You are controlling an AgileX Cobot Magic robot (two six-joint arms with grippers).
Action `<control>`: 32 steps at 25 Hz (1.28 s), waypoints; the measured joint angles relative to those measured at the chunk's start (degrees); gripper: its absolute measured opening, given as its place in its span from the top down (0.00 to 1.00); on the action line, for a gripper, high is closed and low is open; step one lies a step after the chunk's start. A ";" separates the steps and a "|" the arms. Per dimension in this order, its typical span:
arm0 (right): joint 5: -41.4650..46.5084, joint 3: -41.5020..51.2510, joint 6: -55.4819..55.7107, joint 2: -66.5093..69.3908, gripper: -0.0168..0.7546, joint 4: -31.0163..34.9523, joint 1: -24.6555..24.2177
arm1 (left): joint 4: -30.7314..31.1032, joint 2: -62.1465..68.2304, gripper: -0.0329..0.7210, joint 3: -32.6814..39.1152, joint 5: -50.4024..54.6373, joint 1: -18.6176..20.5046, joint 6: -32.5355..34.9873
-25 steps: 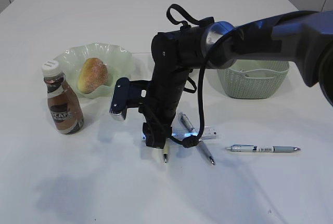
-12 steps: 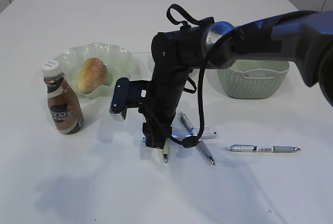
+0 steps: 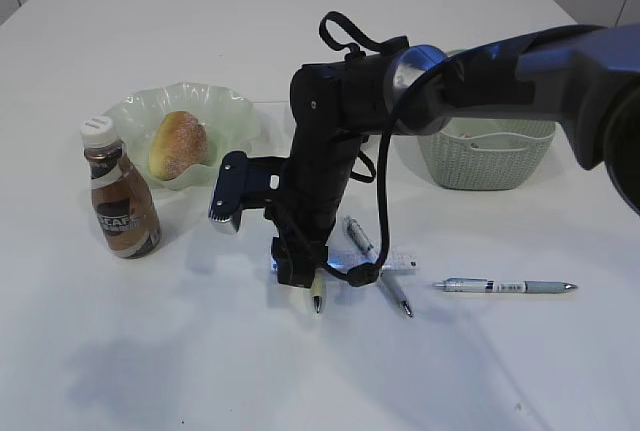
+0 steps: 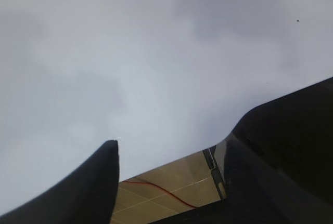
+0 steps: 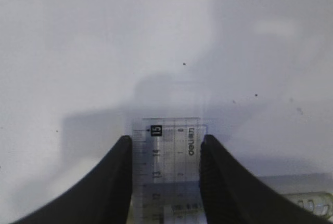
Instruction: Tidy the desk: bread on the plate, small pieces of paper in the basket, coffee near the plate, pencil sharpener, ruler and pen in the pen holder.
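Ruler [image 5: 167,151] is sitting between the right gripper [image 5: 165,167] fingers, jaws closing against its edges on the desk [image 3: 150,351]; next, probably lifting it toward the pen holder, unseen.

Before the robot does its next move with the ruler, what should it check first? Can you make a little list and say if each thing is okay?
1. Ruler sits between the right gripper fingers, one finger along each long edge: ok.
2. Fingers truly squeezing the ruler tight: cannot tell.
3. Ruler free of the pens: not ok, they cross it in the exterior view.
4. Pen holder in sight, to drop the ruler in: not ok, no view shows it.
5. Bread on the plate, coffee beside it: ok.
6. Left gripper open, out of the way: ok.
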 joint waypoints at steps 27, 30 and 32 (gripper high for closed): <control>3.78 -4.06 0.00 -10.19 0.59 9.31 0.00 | 0.00 0.00 0.36 0.00 0.00 0.00 0.00; 1.79 -5.42 0.00 -12.15 0.59 11.54 0.00 | 0.00 0.00 0.36 0.00 0.00 0.00 0.00; 0.23 -6.07 0.00 -13.70 0.59 13.62 -0.09 | 0.00 0.00 0.37 0.00 0.00 0.00 0.00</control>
